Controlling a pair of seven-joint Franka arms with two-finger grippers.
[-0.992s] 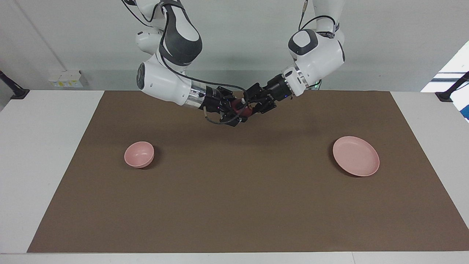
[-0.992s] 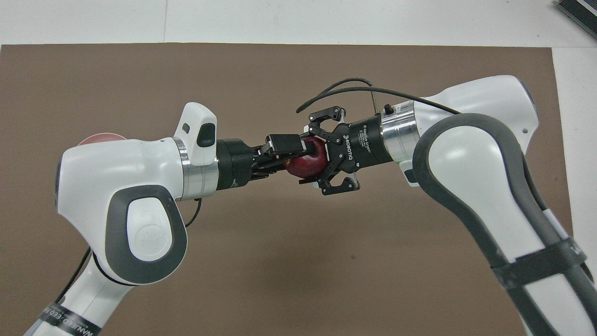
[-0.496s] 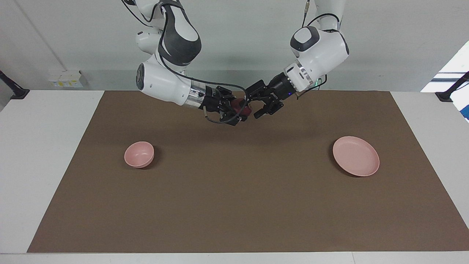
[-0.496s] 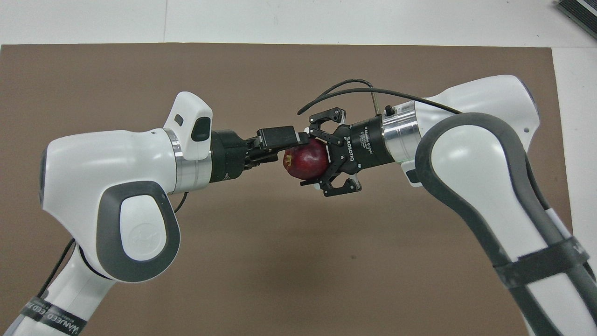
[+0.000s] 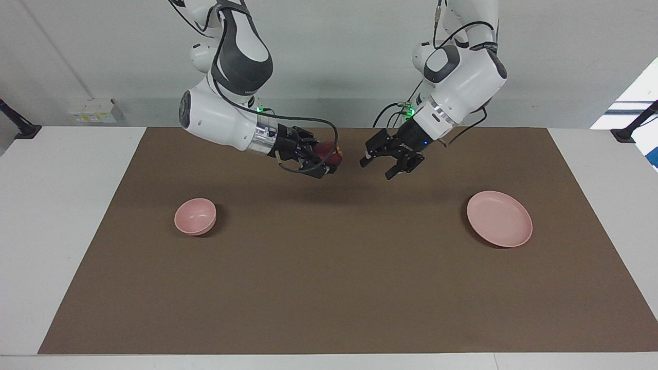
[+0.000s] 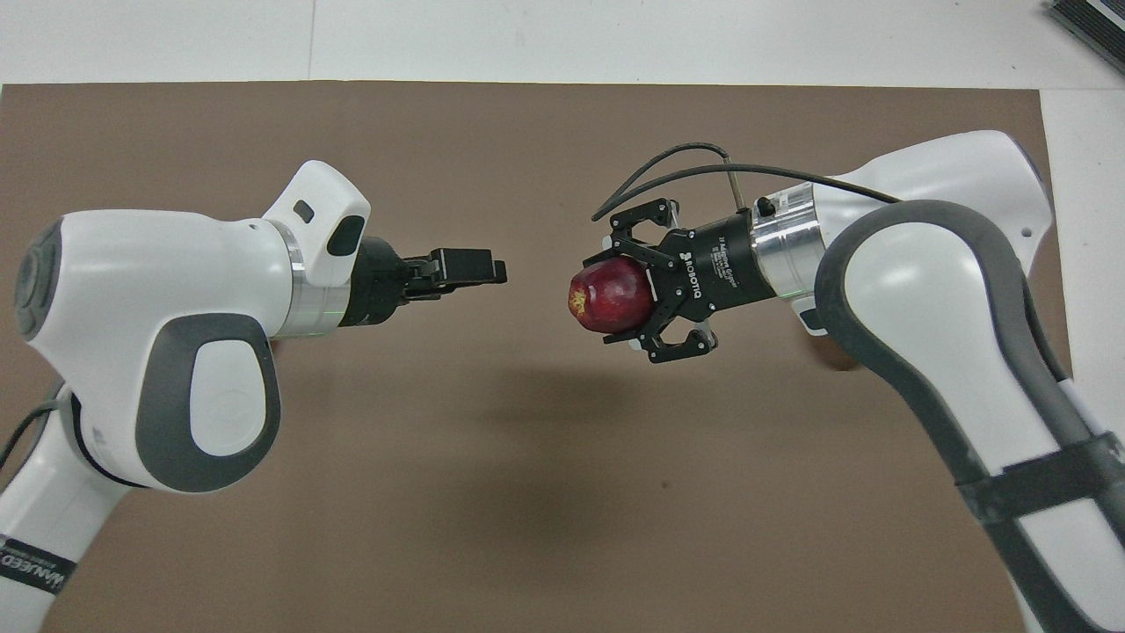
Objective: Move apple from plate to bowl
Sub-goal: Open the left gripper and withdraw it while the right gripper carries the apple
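The right gripper [image 5: 329, 156] hangs in the air over the brown mat [image 5: 329, 288], its jaws clamped on the apple [image 6: 609, 294], which sits up off the surface between the two arms; in the overhead view the dark red fruit shows a yellowish patch on the side turned toward the other arm. The left gripper [image 5: 393, 163] is also raised over the mat, just beside the apple but apart from it, with a clear gap between them, and its jaws stand apart and hold nothing. Both arms reach in from their own ends and point toward each other over the part of the mat near the robots. The bowl [image 5: 195, 216] rests on the mat toward the right arm's end of the surface, with nothing in it. The plate [image 5: 499, 218] lies flat on the mat toward the left arm's end, well apart from the bowl, with nothing on it. Both dishes sit farther from the robots than the spot under the two grippers
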